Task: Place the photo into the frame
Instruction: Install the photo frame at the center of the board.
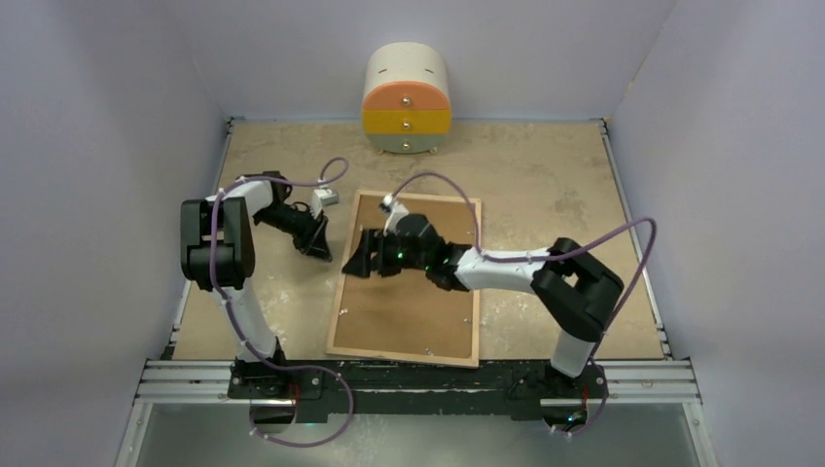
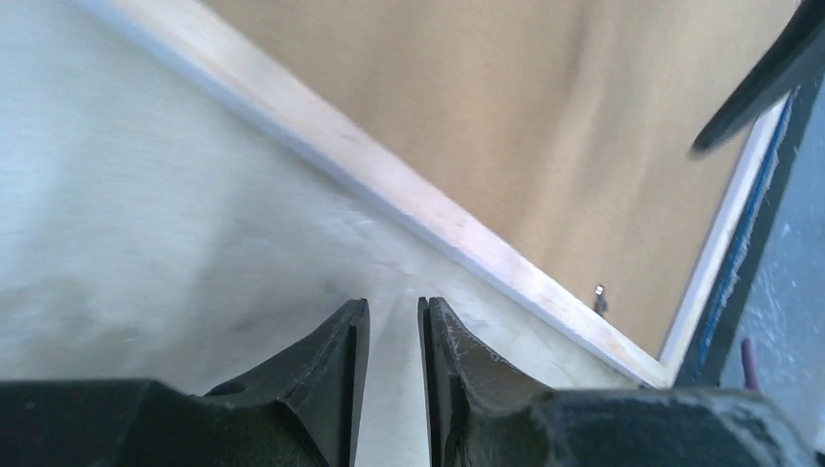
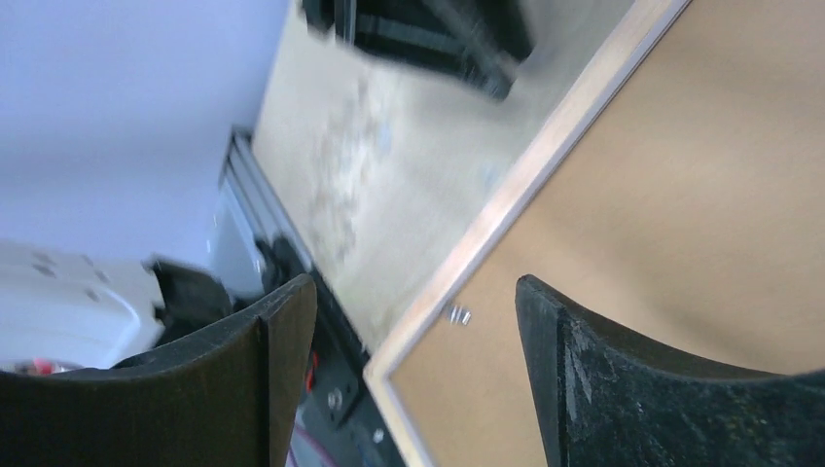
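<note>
Just one light-wood-rimmed rectangular picture frame (image 1: 337, 311) here, lying back-up mid counter (image 1: 545, 175), brown board (image 1: 409, 311) showing. Left end effector (image 2: 394, 304) at its 9 o'clock, nearly together, empty; right end effector (image 3: 413, 292) over its 10 o'clock edge, spread apart.

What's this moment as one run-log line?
frame: flat, back up | photo: unseen | left end effector: nearly shut, empty, beside frame | right end effector: open over frame's left edge
</note>
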`<act>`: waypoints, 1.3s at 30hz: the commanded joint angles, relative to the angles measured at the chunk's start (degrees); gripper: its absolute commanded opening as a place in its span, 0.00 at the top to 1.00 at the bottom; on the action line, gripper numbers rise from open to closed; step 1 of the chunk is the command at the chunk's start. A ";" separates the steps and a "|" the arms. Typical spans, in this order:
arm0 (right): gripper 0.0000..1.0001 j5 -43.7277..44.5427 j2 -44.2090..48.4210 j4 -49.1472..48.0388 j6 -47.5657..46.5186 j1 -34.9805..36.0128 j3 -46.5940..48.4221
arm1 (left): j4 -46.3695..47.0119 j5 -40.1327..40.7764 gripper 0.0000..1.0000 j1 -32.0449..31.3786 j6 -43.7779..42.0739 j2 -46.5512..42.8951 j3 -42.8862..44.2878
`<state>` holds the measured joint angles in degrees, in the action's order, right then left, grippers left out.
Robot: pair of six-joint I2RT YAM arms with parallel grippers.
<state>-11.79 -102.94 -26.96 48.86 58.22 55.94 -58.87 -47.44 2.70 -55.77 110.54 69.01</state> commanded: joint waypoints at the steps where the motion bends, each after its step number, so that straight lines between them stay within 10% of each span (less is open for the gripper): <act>1: 0.22 -1.08 2.73 2.12 -4.21 -9.13 3.03 | -0.58 -7.22 0.69 2.69 3.79 2.37 6.36; 13: 0.29 -8.24 -16.72 7.05 -7.42 -17.04 22.43 | -0.49 -12.93 0.58 0.92 4.15 9.12 9.58; 39: 0.37 -13.98 -28.05 2.20 -3.22 -16.91 29.22 | 6.22 -8.30 0.72 -0.87 7.23 10.57 6.76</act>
<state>-23.68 -129.16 -24.56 44.80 40.86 83.77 -56.40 -58.08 2.44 -47.44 121.08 76.73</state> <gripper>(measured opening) 0.636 0.283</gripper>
